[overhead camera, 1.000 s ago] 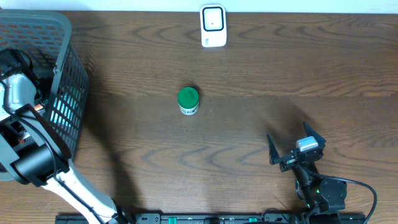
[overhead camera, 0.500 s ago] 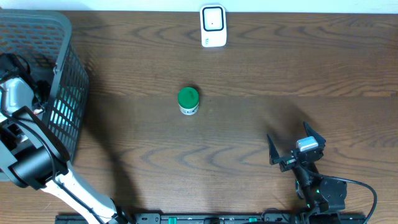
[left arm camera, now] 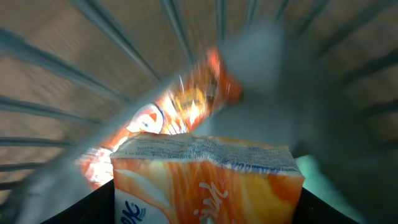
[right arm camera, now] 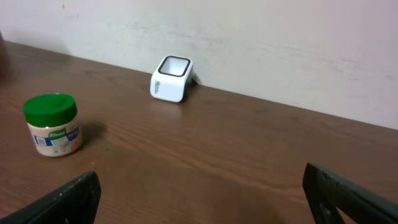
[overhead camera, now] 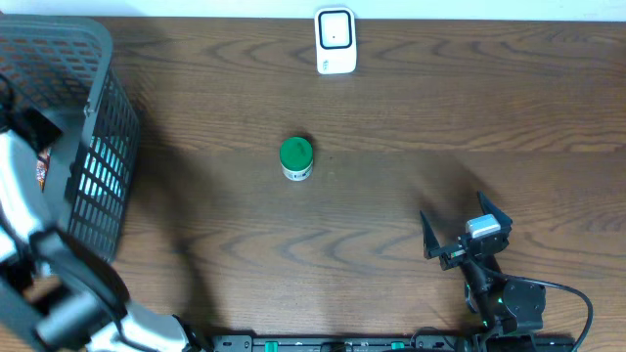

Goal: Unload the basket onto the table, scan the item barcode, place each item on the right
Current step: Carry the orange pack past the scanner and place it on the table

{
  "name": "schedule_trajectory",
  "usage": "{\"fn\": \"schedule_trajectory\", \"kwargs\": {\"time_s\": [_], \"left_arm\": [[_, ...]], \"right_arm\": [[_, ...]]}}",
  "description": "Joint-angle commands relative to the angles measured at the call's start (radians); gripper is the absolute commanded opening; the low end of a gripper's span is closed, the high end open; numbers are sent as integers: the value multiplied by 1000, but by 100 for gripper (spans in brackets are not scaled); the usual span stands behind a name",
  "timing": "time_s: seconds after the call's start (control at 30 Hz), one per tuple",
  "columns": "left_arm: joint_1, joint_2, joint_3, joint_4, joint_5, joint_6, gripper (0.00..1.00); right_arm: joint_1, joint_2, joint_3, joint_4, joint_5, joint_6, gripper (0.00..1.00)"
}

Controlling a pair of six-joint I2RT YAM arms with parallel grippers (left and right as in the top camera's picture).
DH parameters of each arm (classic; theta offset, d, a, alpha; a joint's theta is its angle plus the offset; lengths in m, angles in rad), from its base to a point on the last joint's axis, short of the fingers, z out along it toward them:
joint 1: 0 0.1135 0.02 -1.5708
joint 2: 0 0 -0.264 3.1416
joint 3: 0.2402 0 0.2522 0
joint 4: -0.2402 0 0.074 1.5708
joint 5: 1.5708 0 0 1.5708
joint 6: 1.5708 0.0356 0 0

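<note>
Left arm (overhead camera: 12,196) shifted at the basket (overhead camera: 98,117); dark wood table (overhead camera: 391,127), pale wall (right arm camera: 280,43)

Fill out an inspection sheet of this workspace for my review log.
Surface: dark wooden table, no spills seen.
Job's things: white boxy barcode scanner at the far edge; small green-lidded jar upright mid-table; orange-and-white carton inside the grey mesh basket, a blurred orange packet behind it.
Clutter: nothing seen.
Grippers: left pincer in the basket, straddling the carton, grip unclear; right pincer open, empty.
Cables: black cable looping by the right arm's base.
Surroundings: pale wall behind the table.
</note>
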Motion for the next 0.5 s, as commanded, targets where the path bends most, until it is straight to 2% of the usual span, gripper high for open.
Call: {"fn": "schedule_trajectory", "kwargs": {"time_s": [0.0, 0.13, 0.27, 0.37, 0.47], "left_arm": [[4, -179, 29, 6, 7, -133, 70], [2, -328, 29, 20, 180, -216, 70], [-24, -445, 29, 18, 368, -379, 70], [-102, -501, 29, -8, 483, -505, 70], [-238, -519, 29, -25, 524, -521, 70]], "right_arm": [[10, -4, -2, -4, 2, -6, 99], [10, -4, -2, -4, 2, -6, 99], [10, -4, -2, -4, 2, -6, 99], [10, -4, -2, -4, 2, -6, 99], [10, -4, -2, -4, 2, -6, 99]]}}
